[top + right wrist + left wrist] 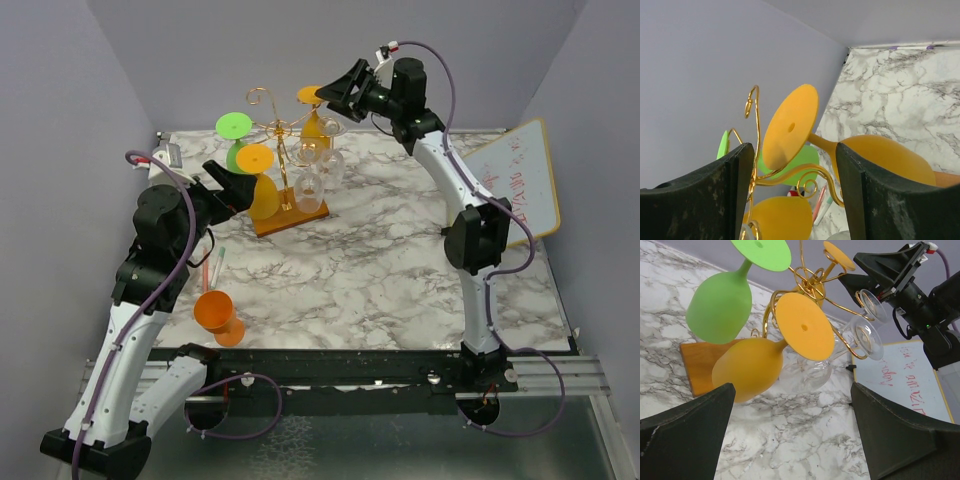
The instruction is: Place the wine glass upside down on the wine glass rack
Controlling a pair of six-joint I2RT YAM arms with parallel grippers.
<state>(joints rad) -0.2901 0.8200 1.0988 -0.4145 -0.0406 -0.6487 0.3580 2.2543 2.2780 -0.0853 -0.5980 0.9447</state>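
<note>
Where the left arm rises from the near edge, a loose glass (218, 315), orange, sits on the table (400, 280) well behind the left gripper (232, 183), with a pen (214, 268) between the two. Left gripper: released, fingers (685, 435) spread wide, nothing between them. Just ahead of its tips stands the rack (285, 220). A front glass (752, 370), orange, hangs bowl-down nearest this gripper, with a green glass (720, 305) up and to its left and clear glasses (867, 337) to its right, all foot-up in the gold scrolls. Level with the rack, a whiteboard (520, 185) lies at the table's edge, well behind the right gripper (332, 100). On the rack's far side the wine glass (790, 125), orange, hangs upside down and tilted, stem caught in a scroll arm, foot uppermost. Right gripper: released, fingers (890, 200) parted, with that foot just ahead of the tips and apart from both.
</note>
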